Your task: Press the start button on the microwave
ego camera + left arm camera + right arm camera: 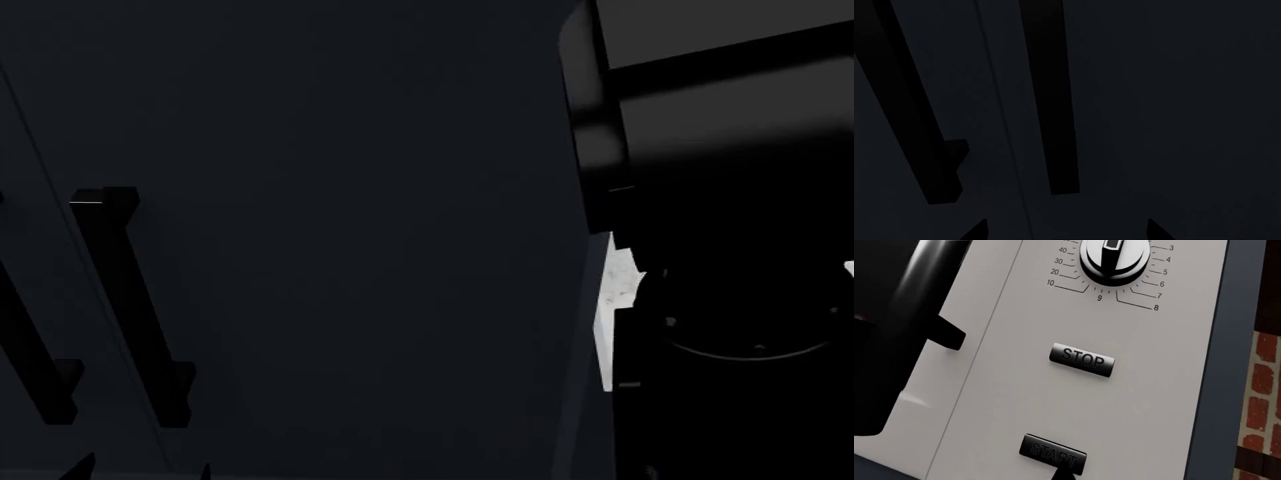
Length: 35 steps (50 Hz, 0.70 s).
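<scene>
In the right wrist view the microwave's white control panel (1141,390) fills the frame. The black START button (1051,453) sits low on it, below the black STOP button (1081,360). My right gripper (1064,474) shows as one dark pointed tip, fingers together, touching the START button's near edge. My left gripper (1067,231) is open and empty, its two fingertips wide apart in front of a dark cabinet front. In the head view only a white sliver of the microwave (617,300) shows; the right gripper is hidden in darkness there.
A timer dial (1114,255) sits above STOP, and the microwave's dark door handle (921,285) lies beside the panel. A red brick wall (1261,390) is beyond the panel's edge. Dark cabinet doors with long black handles (1051,100) (134,300) face the left arm.
</scene>
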### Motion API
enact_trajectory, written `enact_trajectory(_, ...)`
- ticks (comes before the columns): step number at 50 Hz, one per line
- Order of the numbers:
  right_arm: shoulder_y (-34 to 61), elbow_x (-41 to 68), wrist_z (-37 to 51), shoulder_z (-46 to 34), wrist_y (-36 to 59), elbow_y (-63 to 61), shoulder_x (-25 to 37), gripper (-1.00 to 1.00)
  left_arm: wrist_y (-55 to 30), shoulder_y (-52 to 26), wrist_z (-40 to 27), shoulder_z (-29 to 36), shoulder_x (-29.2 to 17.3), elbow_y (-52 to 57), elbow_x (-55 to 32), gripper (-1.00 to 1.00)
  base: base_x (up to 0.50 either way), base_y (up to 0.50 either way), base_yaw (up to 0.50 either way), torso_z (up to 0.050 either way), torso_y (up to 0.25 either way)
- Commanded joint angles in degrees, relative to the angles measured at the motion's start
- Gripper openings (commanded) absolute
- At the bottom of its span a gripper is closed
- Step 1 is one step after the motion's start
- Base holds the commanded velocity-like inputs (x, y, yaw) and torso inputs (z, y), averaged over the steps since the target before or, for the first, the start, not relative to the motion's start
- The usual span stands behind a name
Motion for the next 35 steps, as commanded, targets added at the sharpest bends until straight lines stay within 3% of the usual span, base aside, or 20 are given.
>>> enact_trajectory(1,0.9,-0.1,-1.2,1.6,-2.4,5.1,-1.2,-1.00,0.1,-0.2,1.0,-1.3,1.2,-0.8,0.5,1.00,0.00,0.00,0.00,0.000,0.000)
enact_trajectory(35,6.6,2.0,-1.1,0.2,-9.4,21.2,-2.2,-1.00,1.2,0.0,0.3,-1.4,0.5,-1.8,-0.8,1.00,0.01,0.00,0.01,0.003,0.000)
